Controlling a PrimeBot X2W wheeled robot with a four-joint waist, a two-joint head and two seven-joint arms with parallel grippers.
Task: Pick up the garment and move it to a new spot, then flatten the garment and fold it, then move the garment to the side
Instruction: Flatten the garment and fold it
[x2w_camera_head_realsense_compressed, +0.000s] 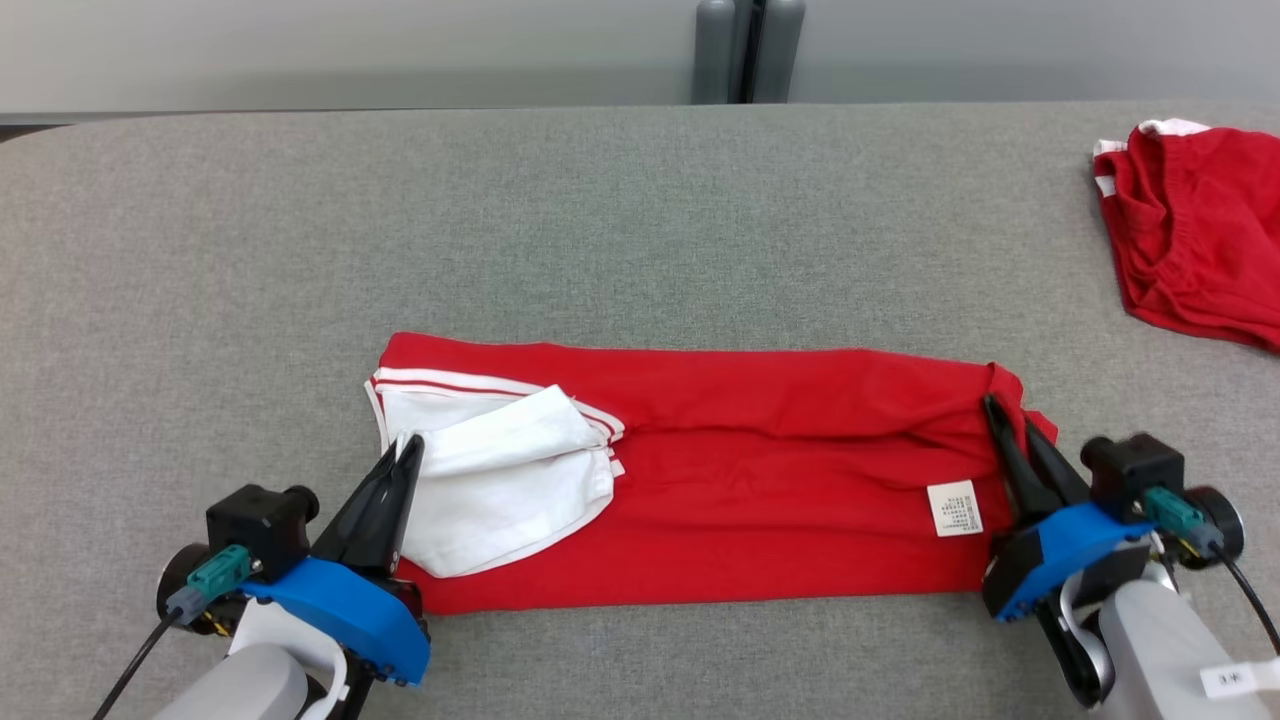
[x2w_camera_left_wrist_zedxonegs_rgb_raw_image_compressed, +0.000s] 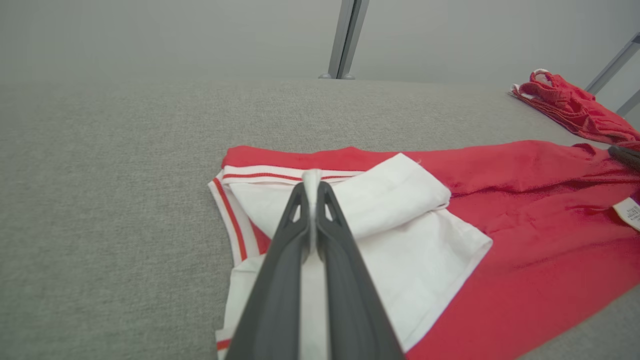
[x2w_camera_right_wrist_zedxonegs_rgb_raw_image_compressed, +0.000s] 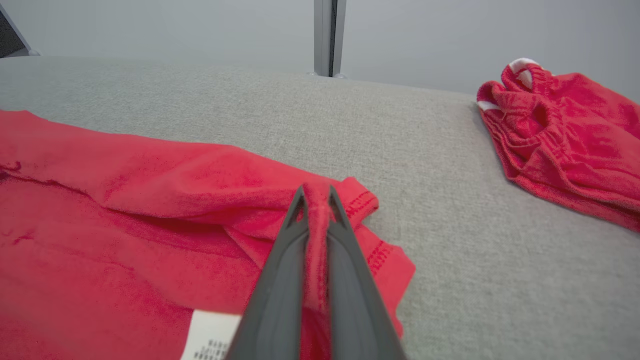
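Observation:
The garment (x2w_camera_head_realsense_compressed: 760, 470) is a red shirt with white, red-striped sleeves, lying folded into a long band across the grey table. My left gripper (x2w_camera_head_realsense_compressed: 408, 447) is shut on the white sleeve cloth (x2w_camera_left_wrist_zedxonegs_rgb_raw_image_compressed: 400, 210) at the band's left end; in the left wrist view white fabric shows pinched between the fingers (x2w_camera_left_wrist_zedxonegs_rgb_raw_image_compressed: 312, 182). At the right end my right gripper (x2w_camera_head_realsense_compressed: 995, 405) is shut on a red corner of the garment (x2w_camera_right_wrist_zedxonegs_rgb_raw_image_compressed: 150, 200), with red cloth squeezed between its fingertips (x2w_camera_right_wrist_zedxonegs_rgb_raw_image_compressed: 316, 195). A white care label (x2w_camera_head_realsense_compressed: 955, 508) lies just left of that gripper.
A second red garment (x2w_camera_head_realsense_compressed: 1195, 230) with white trim lies crumpled at the table's far right. A grey post (x2w_camera_head_realsense_compressed: 748, 50) stands behind the table's far edge. Bare grey tabletop (x2w_camera_head_realsense_compressed: 500, 220) stretches beyond the band.

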